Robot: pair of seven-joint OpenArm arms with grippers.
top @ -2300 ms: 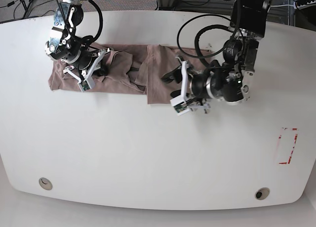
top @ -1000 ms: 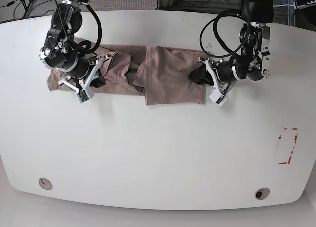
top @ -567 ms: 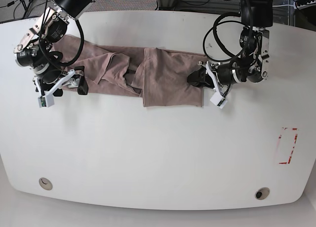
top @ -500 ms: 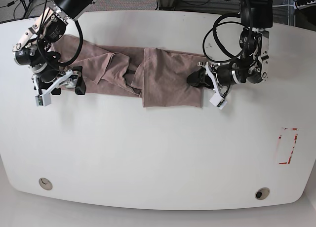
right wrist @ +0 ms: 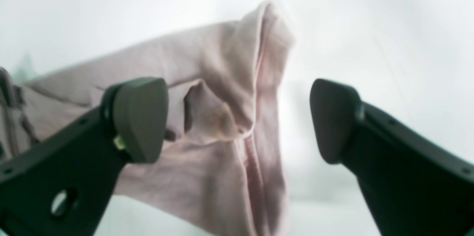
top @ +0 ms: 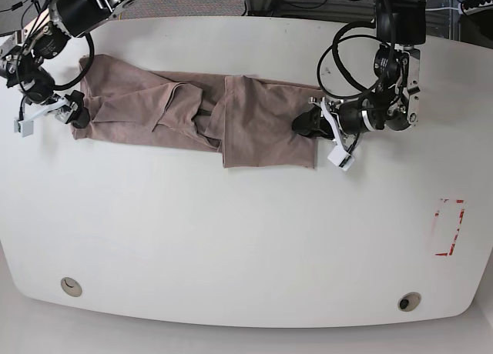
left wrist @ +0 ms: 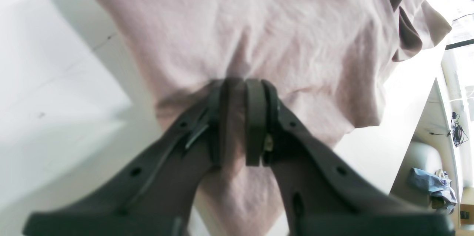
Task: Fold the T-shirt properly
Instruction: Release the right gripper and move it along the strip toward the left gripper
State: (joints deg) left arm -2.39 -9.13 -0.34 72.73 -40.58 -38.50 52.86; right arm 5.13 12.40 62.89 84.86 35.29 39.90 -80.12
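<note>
The mauve-tan T-shirt [top: 254,123] lies spread in a long wrinkled band across the back of the white table [top: 246,238], with a folded flap on its right half. My left gripper [top: 310,129] is at the shirt's right edge. In the left wrist view the left gripper [left wrist: 240,91] is shut with T-shirt [left wrist: 281,36] fabric pinched between its pads. My right gripper [top: 52,117] stands open just off the shirt's left end. In the right wrist view the right gripper [right wrist: 237,117] has its jaws wide apart, and the T-shirt [right wrist: 222,76] edge lies beyond them, untouched.
A red rectangular mark [top: 447,227] sits near the table's right edge. Two round holes [top: 71,285] [top: 408,301] lie near the front edge. Cables and stands crowd the floor behind the table.
My right gripper has opened, let go of the shirt's left part and swung out past its left end. That part now lies flatter. The left gripper has come down and closed on the shirt's right edge.
</note>
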